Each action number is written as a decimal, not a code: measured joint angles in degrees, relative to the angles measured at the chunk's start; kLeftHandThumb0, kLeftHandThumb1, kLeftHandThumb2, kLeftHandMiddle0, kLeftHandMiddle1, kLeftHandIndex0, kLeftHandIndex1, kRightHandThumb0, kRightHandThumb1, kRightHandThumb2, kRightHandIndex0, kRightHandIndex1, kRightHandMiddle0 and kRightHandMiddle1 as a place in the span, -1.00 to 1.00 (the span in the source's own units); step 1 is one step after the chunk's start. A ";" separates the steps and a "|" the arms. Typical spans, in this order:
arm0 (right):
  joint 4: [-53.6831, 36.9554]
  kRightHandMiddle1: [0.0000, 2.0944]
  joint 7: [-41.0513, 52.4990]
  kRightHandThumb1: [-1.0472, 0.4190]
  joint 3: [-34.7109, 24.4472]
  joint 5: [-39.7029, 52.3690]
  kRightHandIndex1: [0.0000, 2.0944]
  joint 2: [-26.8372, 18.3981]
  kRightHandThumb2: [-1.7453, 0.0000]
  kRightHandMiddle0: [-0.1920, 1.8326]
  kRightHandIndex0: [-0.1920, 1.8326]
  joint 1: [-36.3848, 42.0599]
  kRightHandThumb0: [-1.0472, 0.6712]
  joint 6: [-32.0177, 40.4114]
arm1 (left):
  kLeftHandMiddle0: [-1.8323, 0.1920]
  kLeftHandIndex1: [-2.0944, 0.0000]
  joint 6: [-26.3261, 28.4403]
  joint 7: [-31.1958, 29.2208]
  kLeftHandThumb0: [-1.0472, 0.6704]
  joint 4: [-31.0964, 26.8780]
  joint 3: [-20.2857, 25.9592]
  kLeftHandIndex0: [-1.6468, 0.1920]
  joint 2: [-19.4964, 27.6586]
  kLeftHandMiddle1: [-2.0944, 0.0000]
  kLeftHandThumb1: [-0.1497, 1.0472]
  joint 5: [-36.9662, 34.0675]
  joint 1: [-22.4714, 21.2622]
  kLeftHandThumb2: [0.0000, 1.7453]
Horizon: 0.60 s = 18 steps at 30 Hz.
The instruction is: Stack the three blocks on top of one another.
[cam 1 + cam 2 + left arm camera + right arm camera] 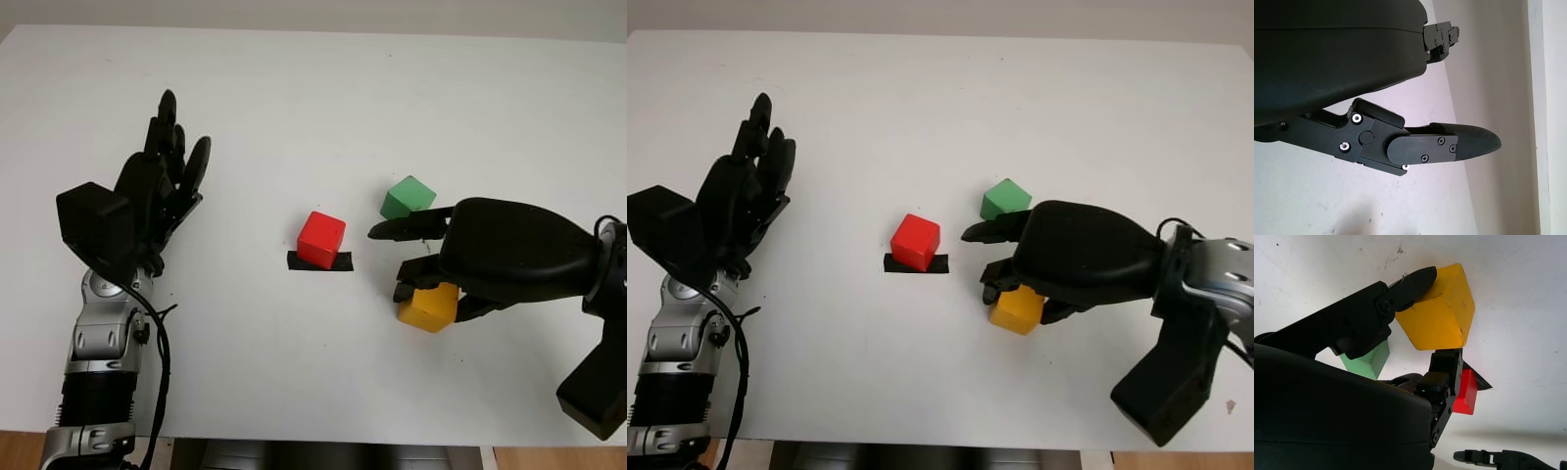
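White tabletop (294, 117) is carrying three blocks, with the red block (321, 238) sitting at the centre on a strip of black tape (318, 262) and the green block (408, 197) lying to its right, well apart. The right hand (431, 264) is pinching the yellow block (429, 306) between its fingers (1415, 284) just in front of the green one, while the left hand (157, 191) is hovering open at the table's left side, holding nothing

We see a white surface (294, 108) carrying a red block (321, 238) on black tape (318, 261) at center, a green block (408, 197) and a yellow block (429, 306) to its right.
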 measured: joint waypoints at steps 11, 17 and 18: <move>-4.87 0.05 2.87 -0.66 -1.61 10.04 -0.92 4.68 0.94 -0.12 -0.31 -1.63 -0.12 17.88 | 0.98 0.95 0.00 0.18 -0.63 -0.07 -0.11 0.97 0.03 0.95 1.00 0.22 0.59 -0.50; -6.18 -0.06 6.04 -0.63 -2.56 11.65 -0.94 5.80 0.94 -0.03 -0.33 -9.65 -0.13 29.47 | 0.98 0.95 -0.08 0.18 -0.62 -0.10 -0.11 0.97 0.02 0.95 1.00 0.18 0.61 -0.50; -5.77 -0.11 7.17 -0.62 -2.42 11.92 -0.94 5.87 0.94 -0.01 -0.33 -11.46 -0.13 30.64 | 0.98 0.95 -0.08 0.20 -0.62 -0.11 -0.08 0.97 0.03 0.95 1.00 0.18 0.62 -0.50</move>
